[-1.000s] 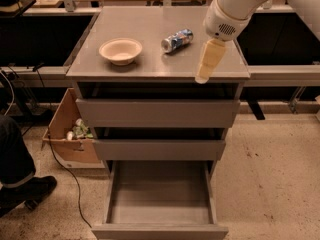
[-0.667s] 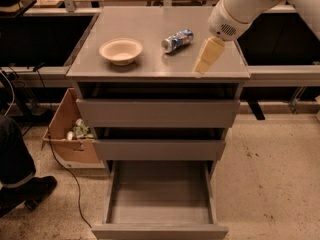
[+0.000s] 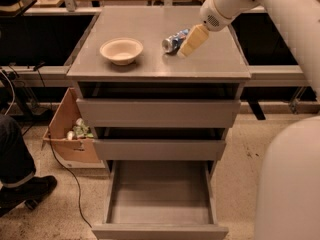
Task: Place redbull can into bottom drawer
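Since the redbull can (image 3: 173, 41) lies on its side on the cabinet top (image 3: 150, 19), just beside the gripper (image 3: 192, 40), I judge it light, thin-walled, slick and prone to roll. Grip across mid-body, gently. Whether the gripper is open or closed, I cannot tell.

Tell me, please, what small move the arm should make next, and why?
Probably ease the end effector slightly closer and down around the small blue-and-silver metal can, lying on its side on the grey cabinet top just beside it; the wide grey bottom drawer already stands open.
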{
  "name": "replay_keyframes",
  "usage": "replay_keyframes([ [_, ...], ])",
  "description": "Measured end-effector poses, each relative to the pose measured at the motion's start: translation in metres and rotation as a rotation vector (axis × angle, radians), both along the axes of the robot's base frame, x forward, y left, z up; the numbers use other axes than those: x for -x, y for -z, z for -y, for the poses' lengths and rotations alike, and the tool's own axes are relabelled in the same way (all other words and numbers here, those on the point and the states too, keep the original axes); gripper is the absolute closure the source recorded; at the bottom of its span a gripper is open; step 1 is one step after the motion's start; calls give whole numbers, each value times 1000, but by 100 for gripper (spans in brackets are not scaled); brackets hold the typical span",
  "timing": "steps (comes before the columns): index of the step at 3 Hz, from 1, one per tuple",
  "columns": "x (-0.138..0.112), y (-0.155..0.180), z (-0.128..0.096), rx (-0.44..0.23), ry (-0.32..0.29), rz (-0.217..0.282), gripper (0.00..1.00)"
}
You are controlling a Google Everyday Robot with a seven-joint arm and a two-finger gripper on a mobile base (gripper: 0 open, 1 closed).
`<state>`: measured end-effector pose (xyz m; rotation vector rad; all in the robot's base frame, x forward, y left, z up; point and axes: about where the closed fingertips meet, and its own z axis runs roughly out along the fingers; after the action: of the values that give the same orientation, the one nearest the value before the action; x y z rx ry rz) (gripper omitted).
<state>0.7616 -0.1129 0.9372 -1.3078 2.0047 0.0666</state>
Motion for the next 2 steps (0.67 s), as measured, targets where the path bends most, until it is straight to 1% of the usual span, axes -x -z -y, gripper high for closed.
replay_keyframes([
  [1, -50, 13, -7, -66, 78, 22, 0],
  [2, -89, 29, -10, -125, 170, 35, 0],
])
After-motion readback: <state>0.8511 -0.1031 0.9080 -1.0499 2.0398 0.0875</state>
